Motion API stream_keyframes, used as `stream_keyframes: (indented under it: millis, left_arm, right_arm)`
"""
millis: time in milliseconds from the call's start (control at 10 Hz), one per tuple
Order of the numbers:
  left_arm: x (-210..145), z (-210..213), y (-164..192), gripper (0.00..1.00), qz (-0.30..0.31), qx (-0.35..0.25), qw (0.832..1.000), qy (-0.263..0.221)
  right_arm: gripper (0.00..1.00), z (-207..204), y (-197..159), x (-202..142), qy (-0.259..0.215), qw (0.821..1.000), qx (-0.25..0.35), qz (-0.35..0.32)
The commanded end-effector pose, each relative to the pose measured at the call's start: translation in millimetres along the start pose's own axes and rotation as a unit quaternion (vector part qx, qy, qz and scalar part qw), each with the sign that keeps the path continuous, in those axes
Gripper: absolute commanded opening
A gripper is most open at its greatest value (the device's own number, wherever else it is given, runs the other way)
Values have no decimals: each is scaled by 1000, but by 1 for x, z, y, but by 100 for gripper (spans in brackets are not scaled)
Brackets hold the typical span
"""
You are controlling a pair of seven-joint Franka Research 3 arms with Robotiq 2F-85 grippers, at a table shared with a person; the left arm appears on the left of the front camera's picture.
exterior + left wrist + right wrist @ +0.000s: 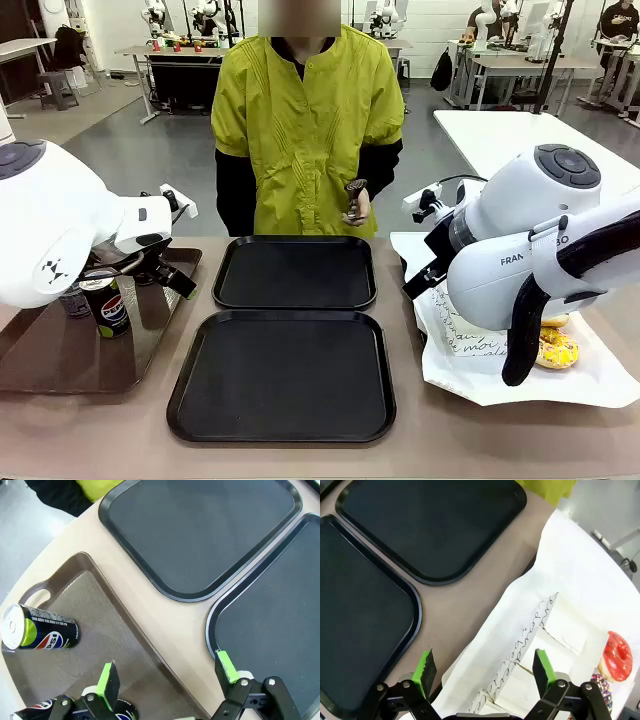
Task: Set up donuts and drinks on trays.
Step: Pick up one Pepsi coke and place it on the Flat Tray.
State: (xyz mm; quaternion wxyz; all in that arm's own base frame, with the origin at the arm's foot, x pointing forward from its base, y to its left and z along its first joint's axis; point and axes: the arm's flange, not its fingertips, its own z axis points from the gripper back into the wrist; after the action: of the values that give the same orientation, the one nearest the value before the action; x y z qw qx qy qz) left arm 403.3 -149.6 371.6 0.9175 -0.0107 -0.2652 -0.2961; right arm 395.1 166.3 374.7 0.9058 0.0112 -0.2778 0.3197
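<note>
1. The two black trays lie at the middle of the table [100,430]. The far tray [295,272] sits toward 12 o'clock and the near tray [283,375] toward 6 o'clock, their long rims just beside each other.
2. A Pepsi can [108,305] stands upright on the brown tray [50,365], at 9 o'clock of the black trays. A second can [72,298] stands just beside it at its 10 o'clock, partly hidden by the left arm.
3. At 3 o'clock of the near tray, a white paper sheet [600,385] carries a yellow-iced donut [556,348] and a white box [462,335] with script print.
4. In the right wrist view a red-iced donut [617,656] lies just beside the boxes, and a sprinkled donut [601,689] touches it at its 7 o'clock.
5. The left gripper [167,672] hovers over the brown tray's rim nearest the black trays. Its jaws are spread wide and grip nothing.
6. The right gripper [484,665] hangs above the edge of the paper sheet and the boxes. Its jaws are also spread wide, with no hold on anything.
7. At 12 o'clock a person in a yellow-green top stands behind the far tray. One hand [358,208] holds a small dark object that is too small to identify.
</note>
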Motion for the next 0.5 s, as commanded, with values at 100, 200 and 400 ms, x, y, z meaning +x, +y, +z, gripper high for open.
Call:
stream_keyframes:
  millis: [100,200,400]
  left_arm:
    - [0,0,0,100,0,0,1000,0]
    - [0,0,0,100,0,0,1000,0]
    - [0,0,0,100,0,0,1000,0]
  right_arm:
    - [100,0,0,0,0,1000,0,0]
    - [100,0,0,0,0,1000,0,0]
    - [100,0,0,0,0,1000,0,0]
